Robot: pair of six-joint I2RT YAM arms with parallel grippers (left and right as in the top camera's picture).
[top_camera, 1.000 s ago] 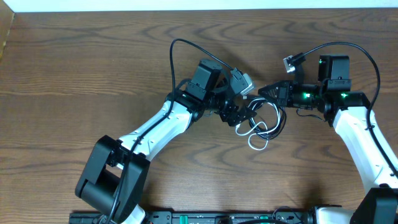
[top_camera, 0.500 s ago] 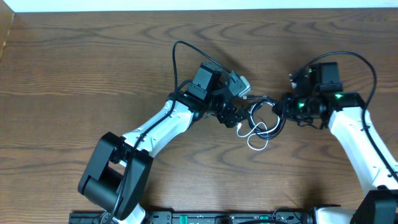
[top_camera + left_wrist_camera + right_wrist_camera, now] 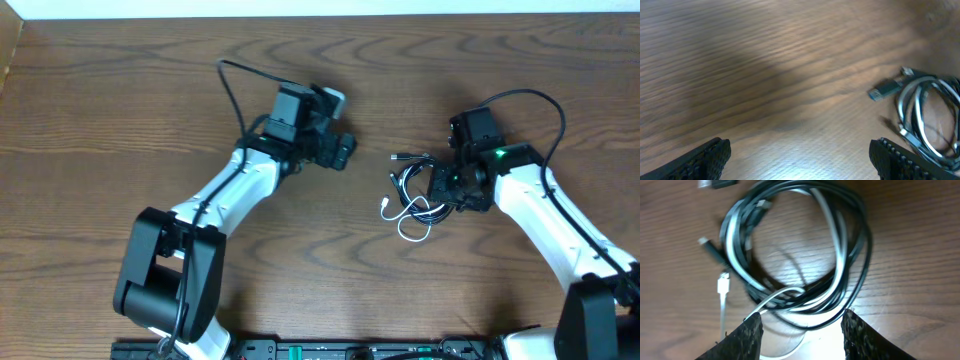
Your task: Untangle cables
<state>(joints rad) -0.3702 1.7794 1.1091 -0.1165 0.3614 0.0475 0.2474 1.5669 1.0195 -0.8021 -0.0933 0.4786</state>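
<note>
Now the left gripper [image 3: 343,150] is standing wide open well to the left of the cables [image 3: 418,195], and it is holding nothing. In the left wrist view its fingers [image 3: 710,159] are showing only at the two lower corners, with bare table [image 3: 120,110] between them. The right gripper [image 3: 447,188] is hanging over the right side of the cables with its jaws partly spread. One white cord is running into the gap between its fingers [image 3: 747,340], but they are not pinching it.

The cables are lying on the table as one loose coil of black and white cords. A silver plug [image 3: 883,91] is sticking out on the side toward the left gripper, and a small white plug [image 3: 723,286] is lying just outside the coil.

One second ago the left gripper was at the left edge of the coil. The right gripper was then pressed together at the coil's upper right.
</note>
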